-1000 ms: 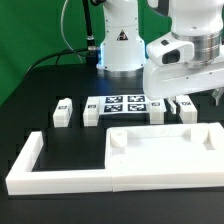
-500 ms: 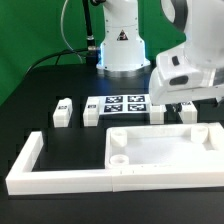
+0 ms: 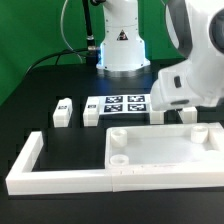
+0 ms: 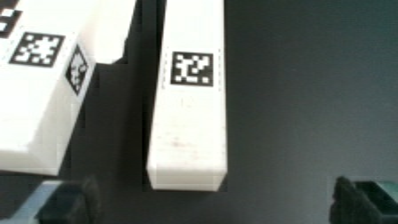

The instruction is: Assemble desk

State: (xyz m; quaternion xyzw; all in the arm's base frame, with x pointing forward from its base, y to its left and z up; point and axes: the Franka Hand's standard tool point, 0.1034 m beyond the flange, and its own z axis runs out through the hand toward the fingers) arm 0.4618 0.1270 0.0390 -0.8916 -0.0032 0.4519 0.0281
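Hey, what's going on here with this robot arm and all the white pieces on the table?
A robot arm is partway through assembling a small white desk. Its hand is open and holds nothing, hanging over a tagged leg that lies on the black table. The desk top sits against the white border frame, with no legs visibly attached. Another leg lies loose to the exterior view's left of the marker board.

A: Surface?
B: Black table (image 3: 45, 95) — matte, dark from its far edge to its near edge. The wrist view shows the same dark top.
A: Behind it?
B: Green backdrop (image 3: 28, 35), flat and plain, rising past the table's far edge on the exterior view's left. Light even — soft shadows only.
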